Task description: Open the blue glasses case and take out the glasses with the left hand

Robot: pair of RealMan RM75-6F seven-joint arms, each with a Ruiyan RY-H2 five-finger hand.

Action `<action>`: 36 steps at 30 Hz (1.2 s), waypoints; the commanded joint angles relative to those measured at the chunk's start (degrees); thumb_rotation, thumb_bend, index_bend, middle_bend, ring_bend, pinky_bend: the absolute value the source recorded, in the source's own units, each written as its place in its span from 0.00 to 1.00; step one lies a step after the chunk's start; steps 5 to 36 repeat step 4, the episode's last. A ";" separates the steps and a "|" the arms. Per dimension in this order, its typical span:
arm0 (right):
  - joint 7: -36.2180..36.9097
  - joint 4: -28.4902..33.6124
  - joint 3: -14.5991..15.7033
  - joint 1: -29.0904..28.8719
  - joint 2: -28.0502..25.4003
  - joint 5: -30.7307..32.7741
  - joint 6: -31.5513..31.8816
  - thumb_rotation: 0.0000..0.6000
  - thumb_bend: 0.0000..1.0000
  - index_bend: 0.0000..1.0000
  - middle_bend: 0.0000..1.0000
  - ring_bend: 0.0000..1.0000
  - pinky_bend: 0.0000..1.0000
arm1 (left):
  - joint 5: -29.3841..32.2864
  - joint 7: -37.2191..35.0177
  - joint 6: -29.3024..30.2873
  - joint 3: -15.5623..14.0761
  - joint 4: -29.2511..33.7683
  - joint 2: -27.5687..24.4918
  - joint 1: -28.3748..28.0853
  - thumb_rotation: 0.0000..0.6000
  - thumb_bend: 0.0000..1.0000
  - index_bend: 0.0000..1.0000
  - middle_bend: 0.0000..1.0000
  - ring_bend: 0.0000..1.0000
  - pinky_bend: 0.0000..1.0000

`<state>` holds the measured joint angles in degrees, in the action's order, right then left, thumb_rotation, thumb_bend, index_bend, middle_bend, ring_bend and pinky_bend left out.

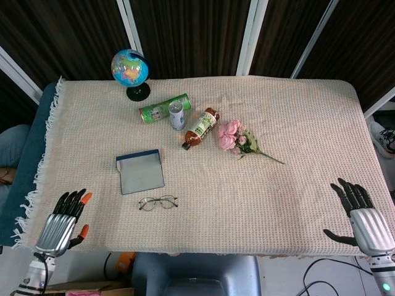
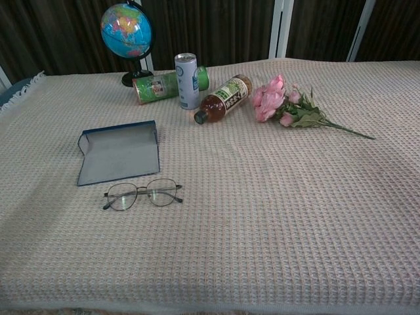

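The glasses lay on the surface just beside the blue glasses case; both the left hand and right hand hung empty, fingers apart, at the near edge. Seemingly done; keeping clear looked wisest.

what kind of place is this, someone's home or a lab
Probably a lab or staged test room: a cloth-covered table of unrelated props, such as a globe and pink flowers, plus cables on the floor below.
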<state>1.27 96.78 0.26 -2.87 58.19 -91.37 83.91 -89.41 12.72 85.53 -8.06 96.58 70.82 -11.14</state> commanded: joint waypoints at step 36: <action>-2.36 0.33 -0.20 -0.36 1.17 0.96 -0.87 1.00 0.06 0.00 0.00 0.00 0.00 | -3.80 -4.95 4.48 -0.53 -2.87 -1.25 3.38 1.00 0.39 0.00 0.00 0.00 0.00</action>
